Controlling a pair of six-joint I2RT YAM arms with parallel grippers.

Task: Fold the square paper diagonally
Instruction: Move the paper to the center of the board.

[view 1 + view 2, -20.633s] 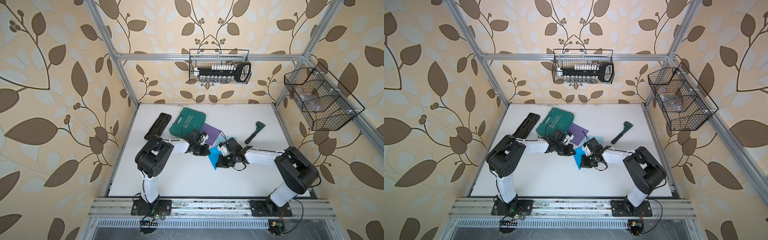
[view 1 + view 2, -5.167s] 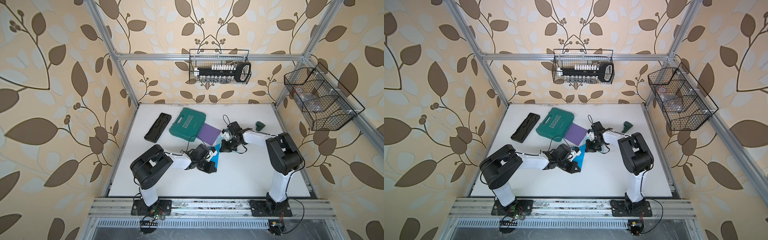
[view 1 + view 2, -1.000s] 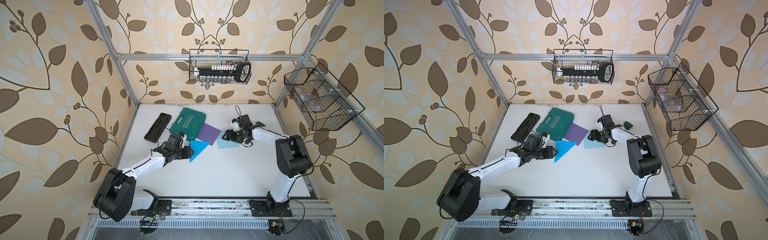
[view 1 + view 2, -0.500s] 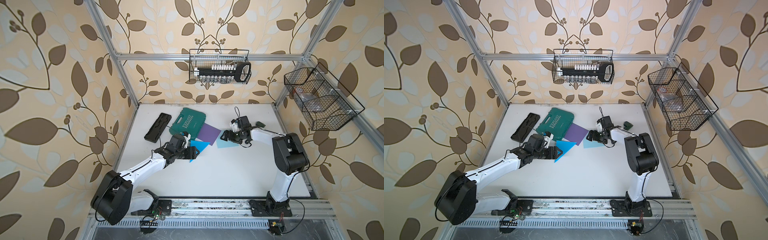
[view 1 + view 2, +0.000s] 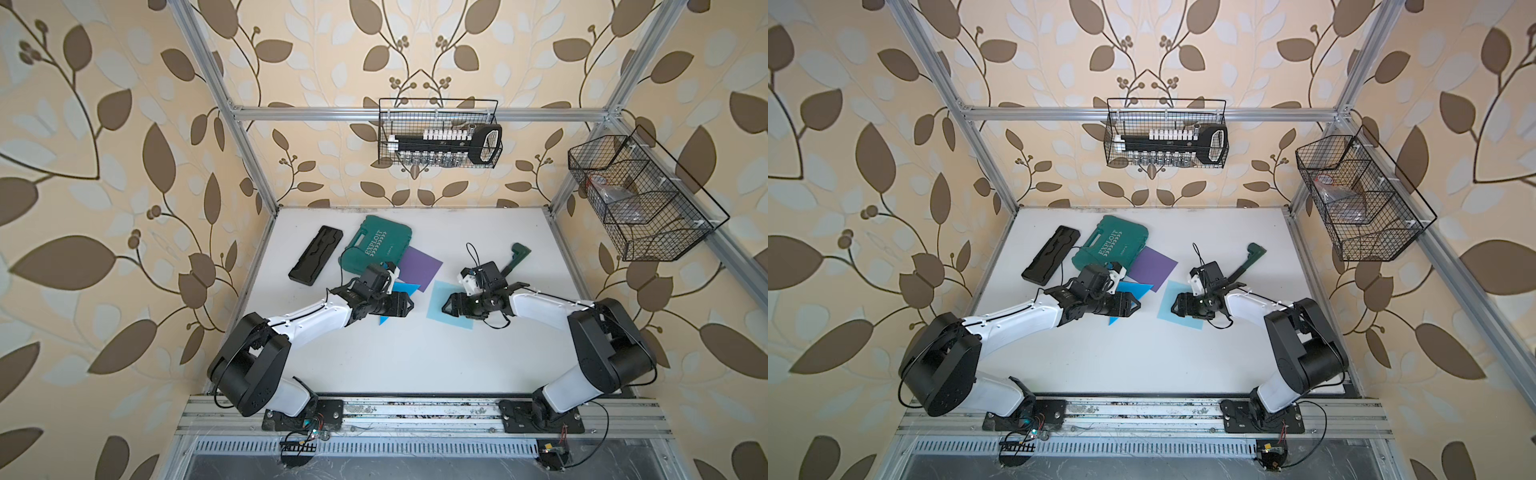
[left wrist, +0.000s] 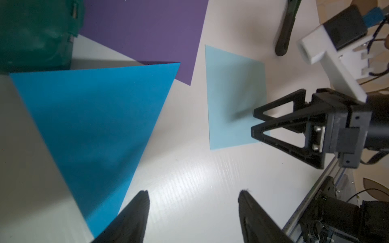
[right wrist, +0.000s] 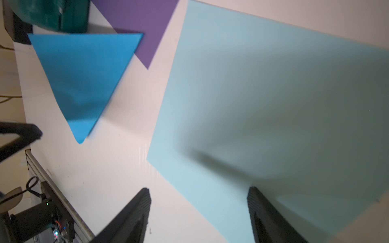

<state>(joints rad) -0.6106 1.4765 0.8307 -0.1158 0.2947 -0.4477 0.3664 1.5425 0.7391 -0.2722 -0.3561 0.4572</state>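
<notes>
Overhead view of a white bench (image 5: pixel 415 357) with two robot arms reaching in from its near edge.

The bright blue paper (image 5: pixel 409 286) lies left of the bench's centre, about midway between the near and far edges. It is already folded corner to corner into a triangle. The left wrist view (image 6: pixel 92 117) shows its edges meeting cleanly. One corner overlaps a flat purple sheet (image 5: pixel 422 266), which is itself tucked under a green tool case (image 5: pixel 376 245) towards the far left corner. A shadow along one side suggests the triangle may not lie fully flat.

The left hand (image 5: pixel 409 307) hovers over the triangle's near corner with its jaws spread wide and holds nothing. Whether one finger touches the paper cannot be told.

The right hand (image 5: pixel 442 309) is also wide open and empty. It sits low over a pale blue square sheet (image 5: pixel 440 291), which is unfolded, just right of centre and apart from the triangle.

The diagonal fold itself looks done. What may be left is pressing the crease flatter and drawing the arms away. Whether the pale blue or purple squares are also meant for folding cannot be told.
</notes>
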